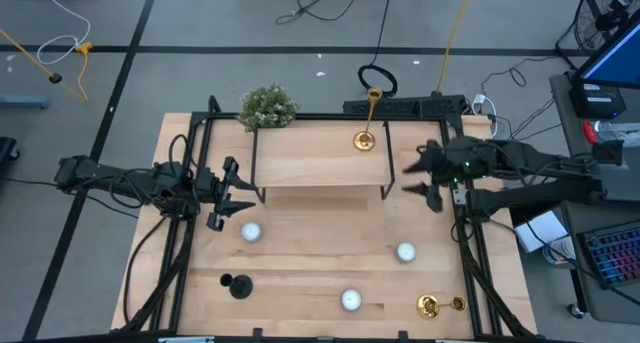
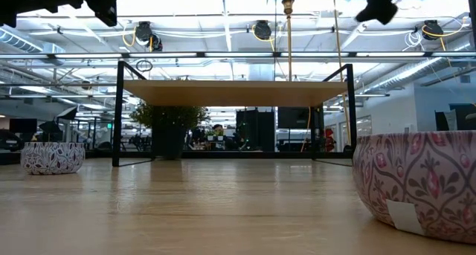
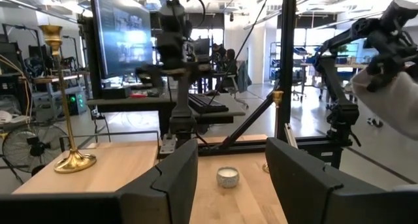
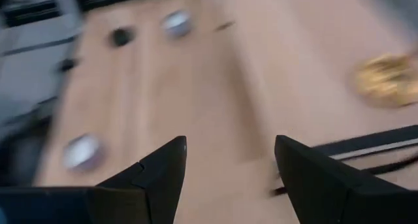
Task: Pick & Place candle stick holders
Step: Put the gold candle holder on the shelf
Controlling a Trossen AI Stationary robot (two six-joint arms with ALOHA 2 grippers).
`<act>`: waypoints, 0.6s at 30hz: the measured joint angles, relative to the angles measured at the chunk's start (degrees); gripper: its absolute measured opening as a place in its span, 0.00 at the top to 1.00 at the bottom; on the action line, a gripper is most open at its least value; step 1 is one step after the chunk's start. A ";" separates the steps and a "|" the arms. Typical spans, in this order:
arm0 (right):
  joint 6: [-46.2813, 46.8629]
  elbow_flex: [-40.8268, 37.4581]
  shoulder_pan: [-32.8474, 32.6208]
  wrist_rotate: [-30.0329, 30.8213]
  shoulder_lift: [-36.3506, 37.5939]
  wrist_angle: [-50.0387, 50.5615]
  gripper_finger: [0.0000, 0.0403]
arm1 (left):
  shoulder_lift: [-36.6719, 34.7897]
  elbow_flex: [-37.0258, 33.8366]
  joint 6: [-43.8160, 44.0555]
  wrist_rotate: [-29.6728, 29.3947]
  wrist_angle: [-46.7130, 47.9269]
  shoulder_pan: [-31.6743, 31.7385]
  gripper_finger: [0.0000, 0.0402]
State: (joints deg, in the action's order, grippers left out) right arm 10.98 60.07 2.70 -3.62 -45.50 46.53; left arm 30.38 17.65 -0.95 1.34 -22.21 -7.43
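Observation:
One gold candlestick holder (image 1: pixel 364 140) stands on its round base on the raised wooden shelf (image 1: pixel 310 163); it also shows in the left wrist view (image 3: pixel 65 160) and the low view (image 2: pixel 288 39). A second gold holder (image 1: pixel 430 305) is on the table at the near right. The black holder (image 1: pixel 238 285) is at the near left. My left gripper (image 1: pixel 235 188) is open and empty, in the air at the shelf's left end. My right gripper (image 1: pixel 420 173) is open and empty, in the air at the shelf's right end.
Three small patterned bowls (image 1: pixel 250 232) (image 1: pixel 405 251) (image 1: pixel 350 300) sit on the table in front of the shelf. A bushy green plant (image 1: pixel 268 106) stands at the far edge, behind the shelf's left end. Black frame rails (image 1: pixel 470 263) run along both table sides.

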 joint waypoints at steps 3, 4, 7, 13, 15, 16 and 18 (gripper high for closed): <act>6.32 -1.61 -3.59 -6.09 0.53 1.36 0.43 | 0.02 -0.01 0.00 0.00 -0.05 -0.01 0.54; 9.01 -2.21 -4.87 -8.03 0.50 1.73 0.43 | 0.02 0.00 0.00 -0.01 -0.17 0.00 0.54; 12.93 -5.07 -9.40 -11.75 0.48 2.12 0.45 | -0.01 -0.02 0.00 -0.02 -0.55 -0.01 0.54; 18.12 -13.39 -18.75 -18.36 0.45 0.23 0.46 | -0.01 0.00 0.00 -0.42 -0.82 -0.01 0.54; 19.18 -16.28 -21.83 -22.43 0.47 -0.24 0.46 | -0.01 0.00 0.19 -1.37 -1.02 -0.01 0.54; 20.31 -17.79 -23.17 -24.32 0.47 -1.44 0.46 | -0.01 -0.02 0.58 -2.03 -1.06 -0.01 0.54; 23.79 -20.66 -25.50 -26.67 0.49 -4.09 0.46 | 0.02 -0.02 1.61 -3.67 -1.17 -0.01 0.54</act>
State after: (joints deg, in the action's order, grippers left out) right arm 34.76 39.41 -22.80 -30.30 -45.01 42.44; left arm 30.39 17.63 0.66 -2.33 -23.39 -7.44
